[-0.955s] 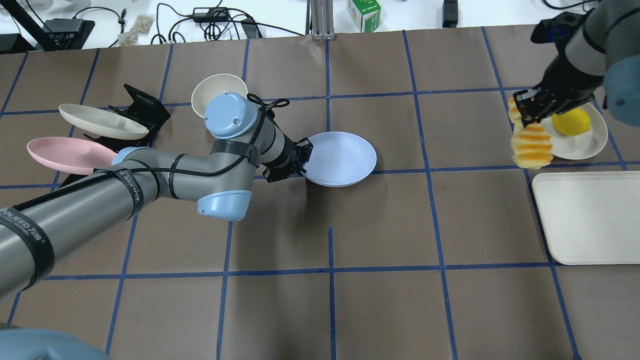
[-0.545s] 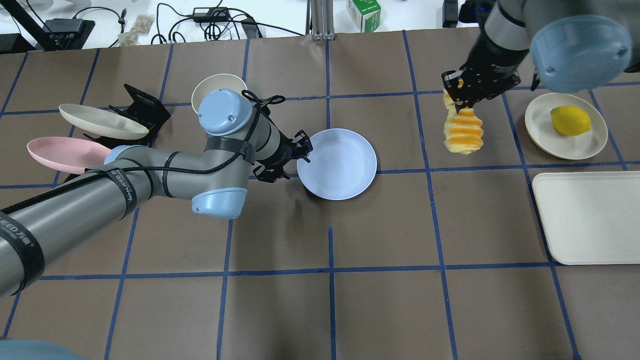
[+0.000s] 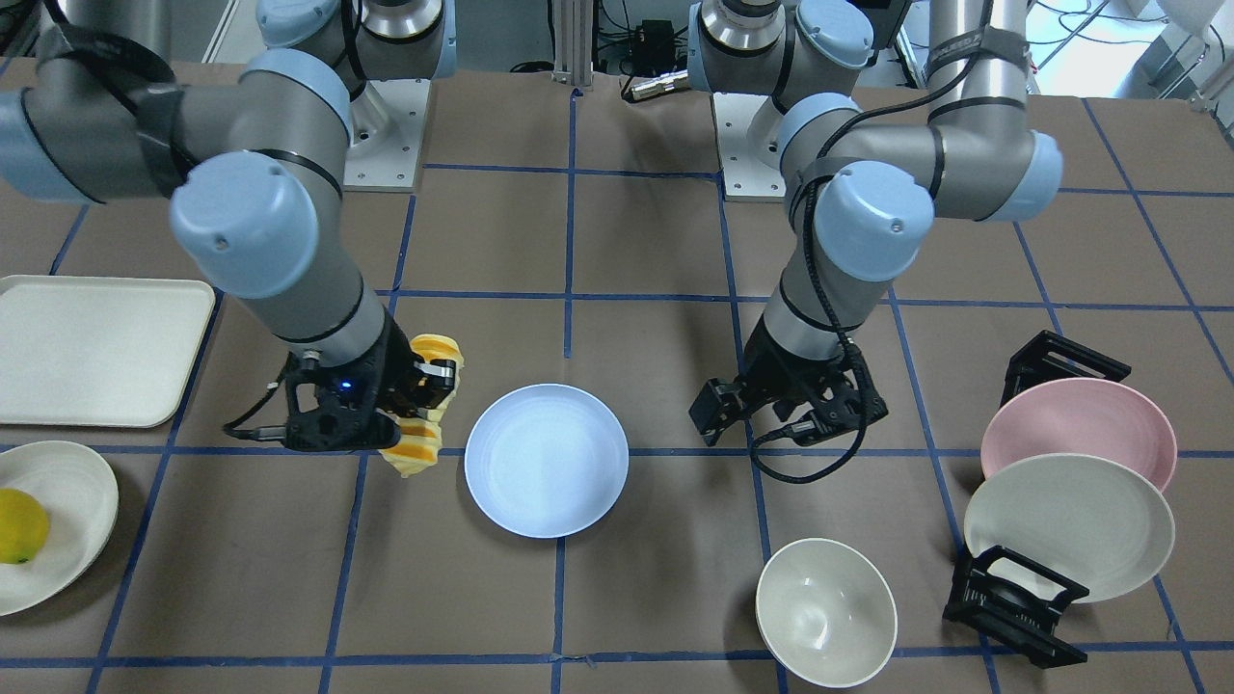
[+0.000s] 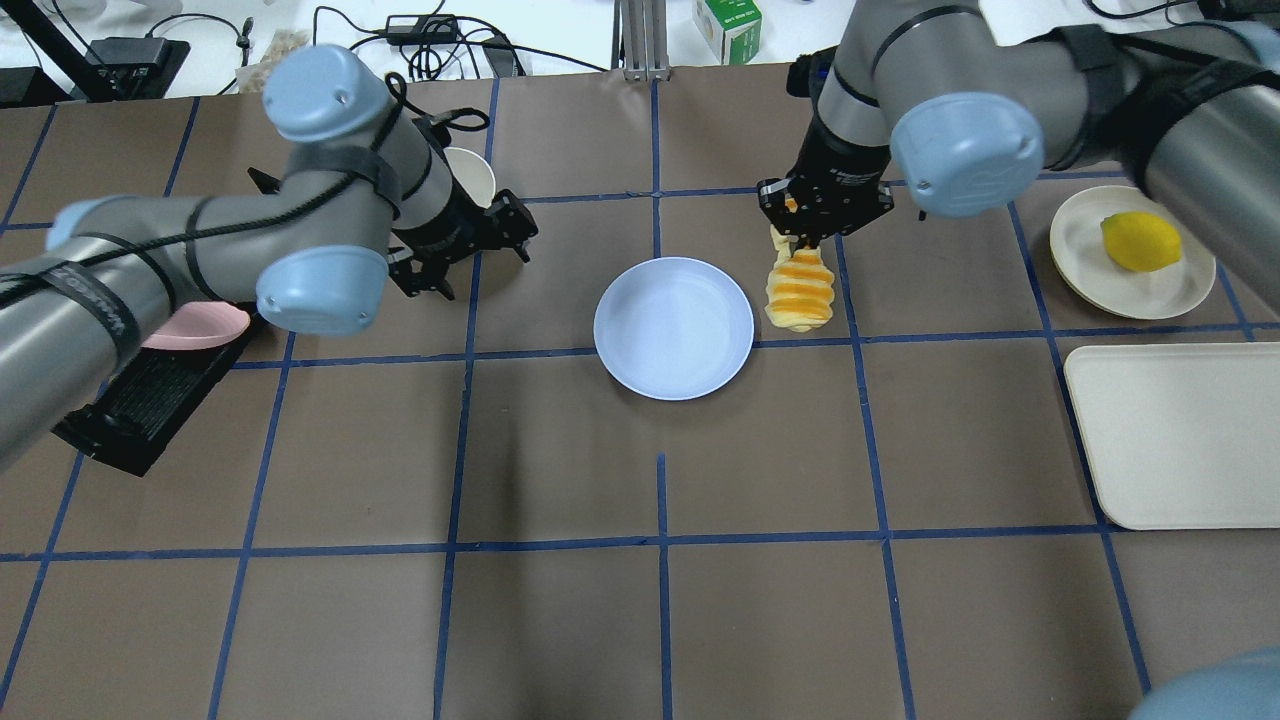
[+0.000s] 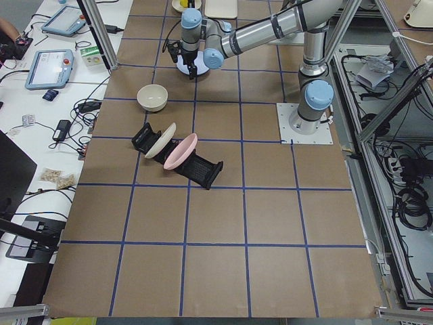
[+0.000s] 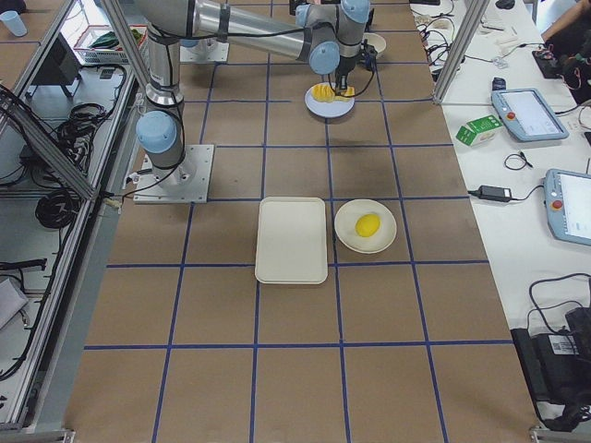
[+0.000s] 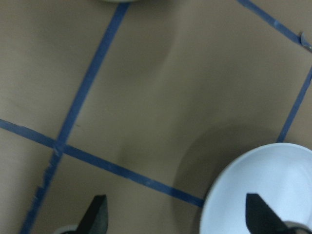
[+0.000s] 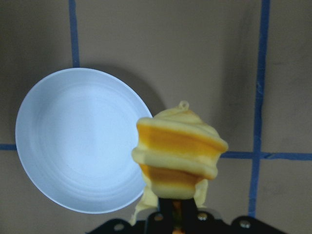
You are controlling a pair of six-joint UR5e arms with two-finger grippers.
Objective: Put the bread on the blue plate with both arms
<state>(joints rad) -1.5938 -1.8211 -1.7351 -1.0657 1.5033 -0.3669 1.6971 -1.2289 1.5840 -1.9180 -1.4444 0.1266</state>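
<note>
The pale blue plate point(image 4: 673, 328) lies flat on the brown table, empty; it also shows in the front view point(image 3: 546, 460). My right gripper point(image 4: 806, 228) is shut on one end of the orange and pale-yellow striped bread point(image 4: 798, 290), which hangs in the air just right of the plate's rim. In the right wrist view the bread point(image 8: 178, 156) hangs beside the plate point(image 8: 80, 139). My left gripper point(image 4: 465, 250) is open and empty, well left of the plate. In the left wrist view its fingertips point(image 7: 97, 214) stand wide apart, with the plate's rim point(image 7: 258, 180) at the lower right.
A lemon point(image 4: 1140, 242) sits on an off-white plate point(image 4: 1085, 260) at the right, with a white tray point(image 4: 1180, 435) in front of it. A white bowl point(image 3: 824, 612), a pink plate point(image 3: 1080, 429) and an off-white plate point(image 3: 1070, 525) in a black rack stand on the left arm's side.
My left gripper has let go of the blue plate's rim and drawn back to the left. My right gripper has carried the bread leftward to just beside the plate.
</note>
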